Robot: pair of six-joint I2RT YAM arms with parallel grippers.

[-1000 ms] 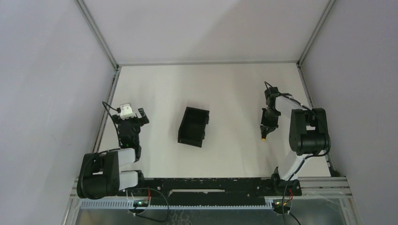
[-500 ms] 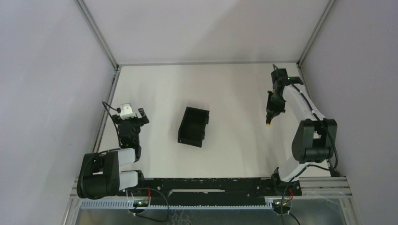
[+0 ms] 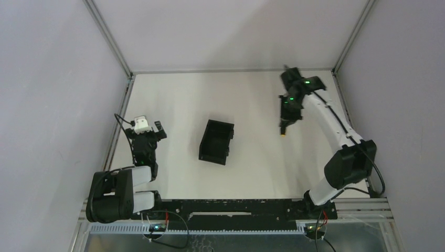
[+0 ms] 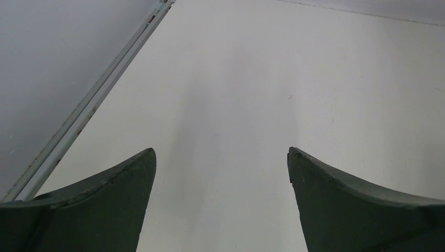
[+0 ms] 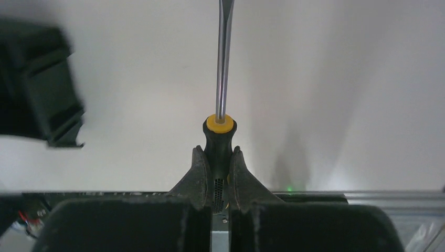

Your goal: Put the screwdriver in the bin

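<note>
My right gripper (image 3: pixel 286 122) is shut on the screwdriver (image 5: pixel 222 73) and holds it in the air at the back right of the table. In the right wrist view the black handle with its yellow collar sits between my fingers (image 5: pixel 198 173) and the thin metal shaft points away from me. From above only a small orange tip of the screwdriver (image 3: pixel 283 134) shows below the gripper. The black bin (image 3: pixel 216 142) stands open-topped at mid-table, well to the left of that gripper; its blurred corner shows in the right wrist view (image 5: pixel 36 89). My left gripper (image 3: pixel 146 137) is open and empty.
The white table (image 3: pixel 252 100) is boxed in by grey walls with metal rails at its left, back and right edges. A black rail with cables runs along the near edge (image 3: pixel 231 207).
My right arm has stretched out and carried the screwdriver away from the near right, up and to the left, closer to the bin. The left arm and the bin have not moved.
</note>
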